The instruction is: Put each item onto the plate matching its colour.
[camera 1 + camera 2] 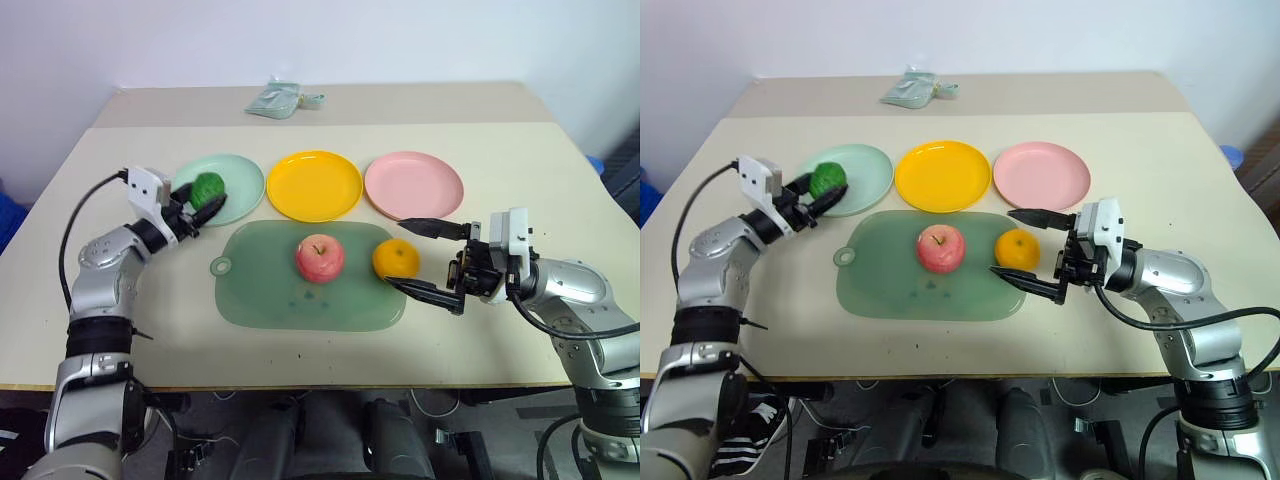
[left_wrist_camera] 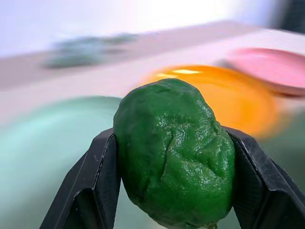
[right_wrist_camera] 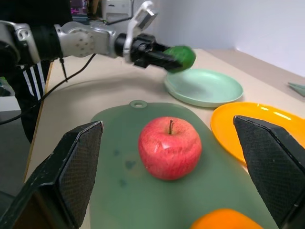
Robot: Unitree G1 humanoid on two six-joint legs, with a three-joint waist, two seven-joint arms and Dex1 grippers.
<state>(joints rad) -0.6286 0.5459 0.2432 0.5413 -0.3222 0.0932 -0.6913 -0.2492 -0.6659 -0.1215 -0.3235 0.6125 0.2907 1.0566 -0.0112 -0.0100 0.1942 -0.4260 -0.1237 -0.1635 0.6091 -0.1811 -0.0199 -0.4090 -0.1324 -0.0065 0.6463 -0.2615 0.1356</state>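
Note:
My left gripper point(image 1: 207, 203) is shut on the dark green bumpy fruit point(image 2: 174, 152), holding it in the air over the near-left edge of the mint green plate point(image 1: 238, 180). The yellow plate point(image 1: 314, 184) and the pink plate point(image 1: 414, 184) lie to the right of it, both bare. A pink-red apple point(image 1: 319, 258) and an orange point(image 1: 395, 259) sit on the green mat point(image 1: 262, 290). My right gripper point(image 1: 424, 258) stands open just right of the orange, one finger beyond it and one in front, not touching.
A crumpled pale green cloth point(image 1: 278, 100) lies at the back of the table. The mat has a small hole tab point(image 1: 220, 266) at its left end. Bare tabletop stretches along the front edge and on both sides.

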